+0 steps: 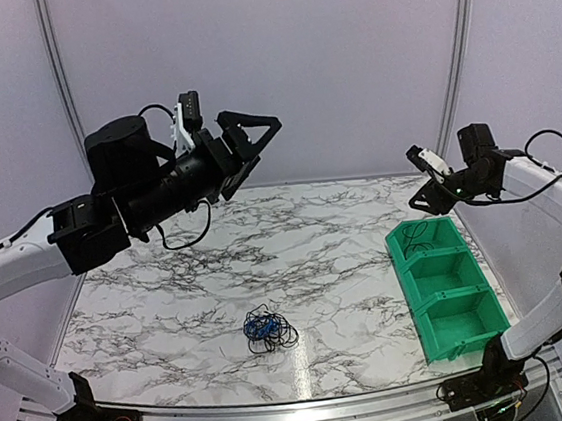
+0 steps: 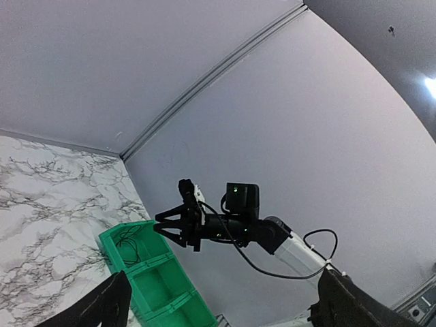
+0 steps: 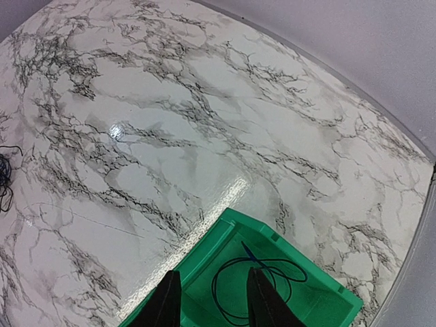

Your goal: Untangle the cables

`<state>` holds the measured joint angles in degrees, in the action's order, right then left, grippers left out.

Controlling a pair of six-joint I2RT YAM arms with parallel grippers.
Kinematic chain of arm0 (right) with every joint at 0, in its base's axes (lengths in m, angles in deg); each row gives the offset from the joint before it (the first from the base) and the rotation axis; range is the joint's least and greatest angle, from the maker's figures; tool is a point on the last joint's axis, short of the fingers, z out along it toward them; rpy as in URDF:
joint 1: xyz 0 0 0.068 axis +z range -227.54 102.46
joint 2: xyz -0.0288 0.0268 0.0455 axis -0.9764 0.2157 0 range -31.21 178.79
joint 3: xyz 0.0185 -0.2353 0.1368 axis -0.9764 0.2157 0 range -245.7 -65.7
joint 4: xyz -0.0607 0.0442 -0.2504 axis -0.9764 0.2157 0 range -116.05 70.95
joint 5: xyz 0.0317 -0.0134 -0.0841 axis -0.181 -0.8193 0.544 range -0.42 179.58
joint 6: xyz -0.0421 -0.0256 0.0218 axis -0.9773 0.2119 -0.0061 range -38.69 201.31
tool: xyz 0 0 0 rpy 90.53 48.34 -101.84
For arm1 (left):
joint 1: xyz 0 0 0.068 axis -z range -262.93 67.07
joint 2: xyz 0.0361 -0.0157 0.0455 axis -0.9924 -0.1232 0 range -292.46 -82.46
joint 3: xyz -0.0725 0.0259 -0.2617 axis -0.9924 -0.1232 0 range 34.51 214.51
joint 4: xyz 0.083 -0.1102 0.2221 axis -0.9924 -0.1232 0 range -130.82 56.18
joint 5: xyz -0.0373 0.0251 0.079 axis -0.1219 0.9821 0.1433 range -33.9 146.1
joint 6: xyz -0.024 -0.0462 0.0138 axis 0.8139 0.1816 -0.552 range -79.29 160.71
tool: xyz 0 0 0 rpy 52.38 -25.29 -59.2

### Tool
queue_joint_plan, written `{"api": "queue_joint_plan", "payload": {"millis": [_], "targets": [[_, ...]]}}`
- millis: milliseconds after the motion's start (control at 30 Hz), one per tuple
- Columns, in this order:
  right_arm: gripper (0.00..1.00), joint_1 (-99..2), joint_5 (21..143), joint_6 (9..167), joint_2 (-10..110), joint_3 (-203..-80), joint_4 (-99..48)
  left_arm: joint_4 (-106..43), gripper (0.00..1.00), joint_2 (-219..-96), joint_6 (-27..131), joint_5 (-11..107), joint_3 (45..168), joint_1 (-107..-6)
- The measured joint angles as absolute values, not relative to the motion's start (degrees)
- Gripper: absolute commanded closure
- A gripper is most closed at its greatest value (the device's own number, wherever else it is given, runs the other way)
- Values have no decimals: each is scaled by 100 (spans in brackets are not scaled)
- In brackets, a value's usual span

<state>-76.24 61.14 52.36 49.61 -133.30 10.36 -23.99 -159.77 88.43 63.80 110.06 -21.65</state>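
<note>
A small tangle of blue and black cables [image 1: 269, 328] lies on the marble table [image 1: 296, 259], near its front middle; its edge shows at the left of the right wrist view [image 3: 4, 178]. One black cable with a blue end [image 3: 253, 276] lies coiled in the far compartment of the green bin [image 1: 449, 293]. My right gripper [image 3: 212, 304] hangs open just above that compartment, nothing between its fingers [image 3: 165, 300]. My left gripper [image 1: 262, 144] is raised high over the table's back left, wide open and empty, pointing toward the right arm.
The green bin [image 2: 160, 283] has three compartments and stands along the table's right edge; the two nearer ones hold nothing. Pale walls close off the back and sides. The left wrist view shows the right gripper [image 2: 170, 225] over the bin.
</note>
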Motion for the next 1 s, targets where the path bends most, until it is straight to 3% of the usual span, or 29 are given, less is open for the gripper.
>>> {"api": "queue_joint_plan", "payload": {"millis": [267, 633, 833, 1000], "targets": [[69, -7318, 6111, 5166, 5302, -13354, 983, -2391, 1, -16506, 9469, 6193, 11629, -2185], [72, -6337, 5956, 4973, 6115, -13893, 1075, -2402, 1, -16799, 8999, 6210, 11926, -2185], [75, -5550, 5694, 4969, 6246, -14057, 817, -2734, 1, -16277, 7615, 7086, 10593, -2416], [76, -4501, 5554, 4976, 6639, -14068, 570, -3418, 1, -15853, 6688, 8002, 9269, -3544]]}}
